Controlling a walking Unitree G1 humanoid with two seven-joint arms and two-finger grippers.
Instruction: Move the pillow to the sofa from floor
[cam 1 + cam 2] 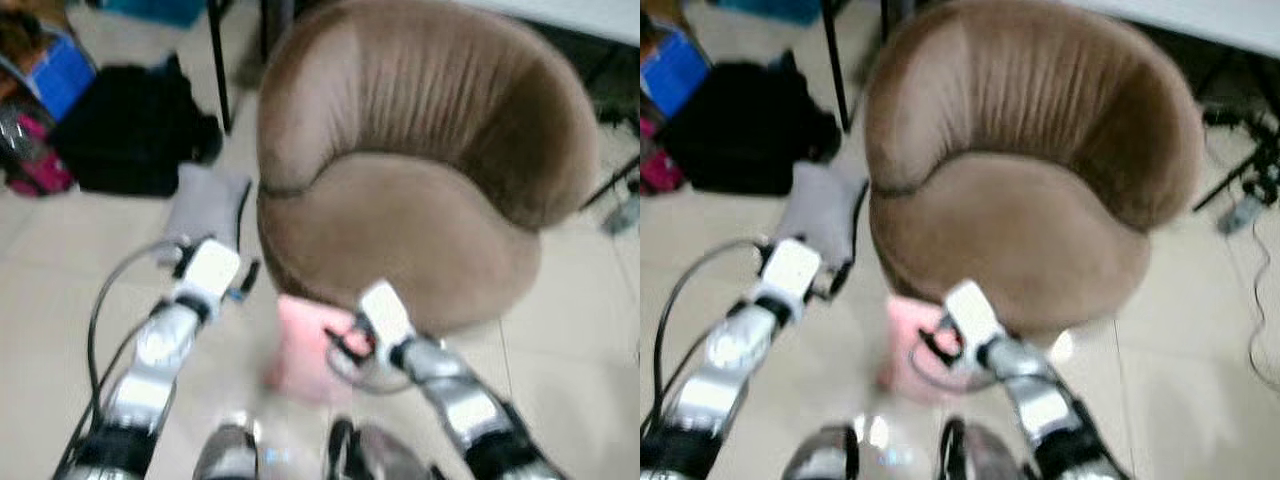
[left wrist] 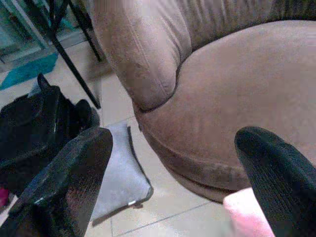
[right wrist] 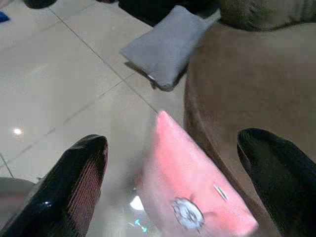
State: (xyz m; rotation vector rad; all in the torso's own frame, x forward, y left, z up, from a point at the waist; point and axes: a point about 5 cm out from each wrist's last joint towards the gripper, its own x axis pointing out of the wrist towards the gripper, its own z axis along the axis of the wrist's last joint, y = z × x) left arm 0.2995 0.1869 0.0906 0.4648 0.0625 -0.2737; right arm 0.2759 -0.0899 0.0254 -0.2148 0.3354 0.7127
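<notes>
A pink pillow (image 1: 298, 345) stands on the tiled floor, leaning against the front of the round brown sofa chair (image 1: 400, 220). A grey pillow (image 1: 205, 203) lies on the floor at the sofa's left side. My right gripper (image 3: 173, 143) hovers just above the pink pillow (image 3: 192, 190), open, with nothing between its fingers. My left gripper (image 2: 173, 140) is open too, held above the floor between the grey pillow (image 2: 118, 177) and the sofa's left flank, and it touches nothing. The head views are blurred.
A black bag (image 1: 130, 130) and a blue box (image 1: 60, 75) sit on the floor at the back left. A black table leg (image 1: 218, 60) stands behind the sofa's left side. Cables (image 1: 1255, 190) trail at the right. My feet (image 1: 230, 455) are close to the pink pillow.
</notes>
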